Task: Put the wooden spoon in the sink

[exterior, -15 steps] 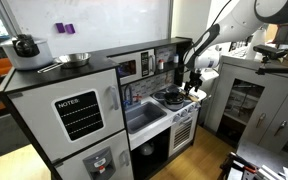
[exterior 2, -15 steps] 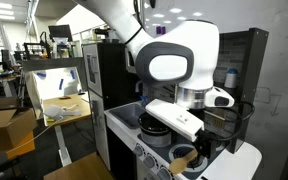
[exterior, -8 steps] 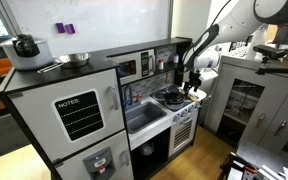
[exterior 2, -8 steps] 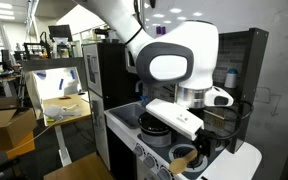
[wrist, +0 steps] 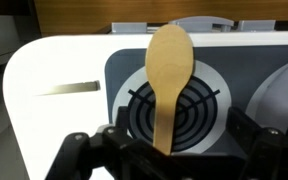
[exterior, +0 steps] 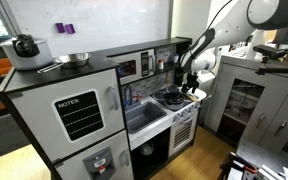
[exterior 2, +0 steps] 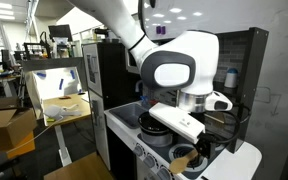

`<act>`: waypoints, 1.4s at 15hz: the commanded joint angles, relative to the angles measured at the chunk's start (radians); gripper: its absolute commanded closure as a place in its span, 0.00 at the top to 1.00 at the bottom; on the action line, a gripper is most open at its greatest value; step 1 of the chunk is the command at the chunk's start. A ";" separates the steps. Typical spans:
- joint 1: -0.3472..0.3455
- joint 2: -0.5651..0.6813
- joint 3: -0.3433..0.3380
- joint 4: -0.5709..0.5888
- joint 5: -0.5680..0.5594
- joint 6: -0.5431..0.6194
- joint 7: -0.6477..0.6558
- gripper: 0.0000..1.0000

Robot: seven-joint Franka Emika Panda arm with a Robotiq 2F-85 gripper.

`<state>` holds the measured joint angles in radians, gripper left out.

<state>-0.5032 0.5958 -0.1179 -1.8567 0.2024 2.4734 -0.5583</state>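
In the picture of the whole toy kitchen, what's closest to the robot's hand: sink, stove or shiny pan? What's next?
1. stove, just under the hand above the wooden spoon.
2. sink, beside the stove in the counter.
3. shiny pan, far off atop the tall cabinet.

wall: whiteboard (exterior: 94,25) is spanning behind the toy kitchen (exterior: 74,110) | floor: wood planks (exterior: 212,152) are showing | side: white glass-door cabinet (exterior: 249,100) is standing | beyond: cardboard boxes (exterior 2: 2,125) are sitting, ceiling lights (exterior 2: 199,14) are glowing
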 commanded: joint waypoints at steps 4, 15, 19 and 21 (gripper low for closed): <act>-0.014 0.037 0.018 0.054 -0.009 -0.014 0.011 0.74; -0.014 0.046 0.019 0.070 -0.014 -0.013 0.013 0.01; -0.010 0.036 0.015 0.061 -0.018 -0.018 0.020 0.05; -0.004 0.022 0.008 0.050 -0.026 -0.024 0.031 0.05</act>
<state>-0.5046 0.6330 -0.1100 -1.8046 0.2003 2.4724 -0.5546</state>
